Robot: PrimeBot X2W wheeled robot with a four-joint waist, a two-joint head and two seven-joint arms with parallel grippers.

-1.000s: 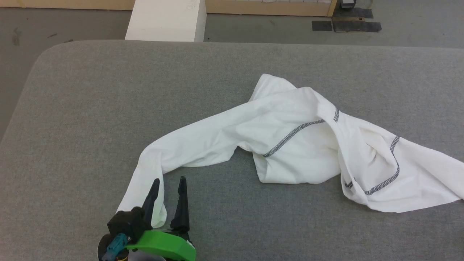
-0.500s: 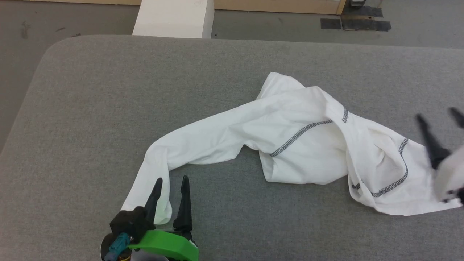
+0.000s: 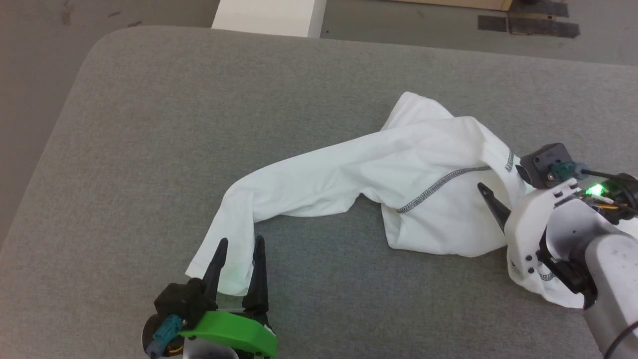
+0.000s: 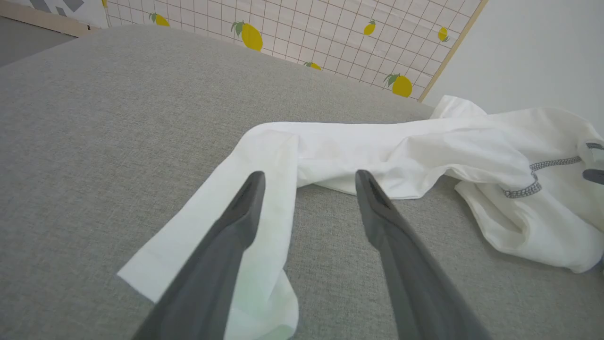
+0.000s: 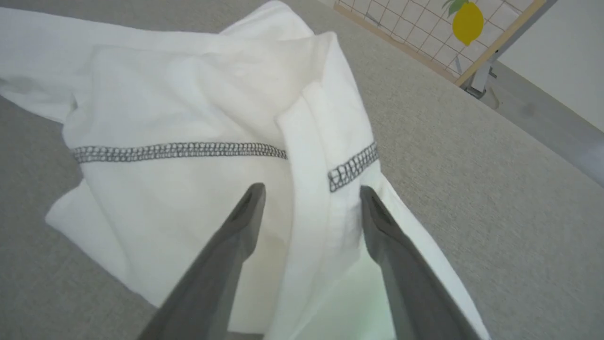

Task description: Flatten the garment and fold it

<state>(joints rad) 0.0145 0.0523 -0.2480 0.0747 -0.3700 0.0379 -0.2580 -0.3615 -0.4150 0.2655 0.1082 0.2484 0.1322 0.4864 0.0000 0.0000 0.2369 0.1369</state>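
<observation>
Surface, head view: you have a grey padded table [image 3: 149, 124] before you, with a white box [image 3: 269, 15] on the floor past its far edge.
Garment, head view: the garment [image 3: 349, 169] lies crumpled right of centre, one sleeve trailing toward your left.
Left gripper, head view: the left gripper [image 3: 240, 240] hovers at the sleeve's cuff [image 3: 219, 269], fingers apart.
Change, head view: your right arm [image 3: 563, 234] has swung in over the bunched body since a second ago. The camera has also shifted.
Left wrist view: the fingers are spread, one over the sleeve and one over bare table, clamping nothing.
Right wrist view: the right gripper [image 5: 311, 187] straddles a raised fold crossed by the zigzag seam [image 5: 179, 151]. The fingers are apart, not yet pinching.
Meaning: both ends look lined up for a grasp. Flattening seems about to begin, and folding is still to come.
</observation>
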